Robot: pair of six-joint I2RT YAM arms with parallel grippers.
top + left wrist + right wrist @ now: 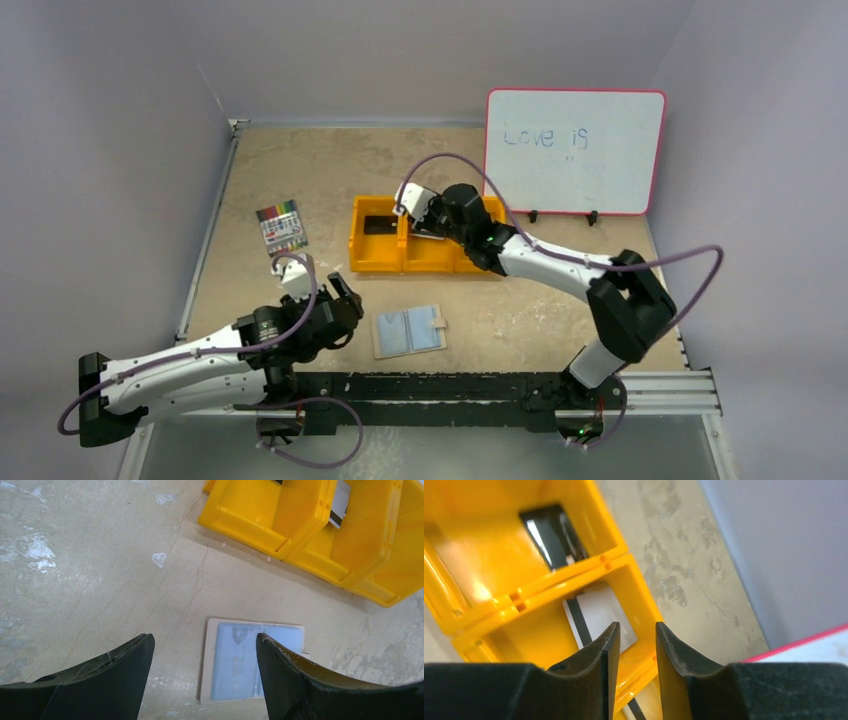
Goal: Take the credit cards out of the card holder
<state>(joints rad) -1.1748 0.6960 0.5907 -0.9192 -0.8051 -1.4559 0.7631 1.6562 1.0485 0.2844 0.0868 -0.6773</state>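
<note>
Left gripper (204, 642): my jaws are spread wide and hold nothing, poised above the card holder (409, 331), which lies unfolded on the table (300, 170). Right gripper (636, 630): my jaws are narrowly parted and empty, over the tray's (378, 262) middle bay. 1 white card (599, 612) lies inside.

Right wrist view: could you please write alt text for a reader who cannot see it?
The right gripper, jaws slightly apart and empty, hangs over a yellow tray. A white card with a black stripe lies in the compartment below it, a dark card in the next.
</note>
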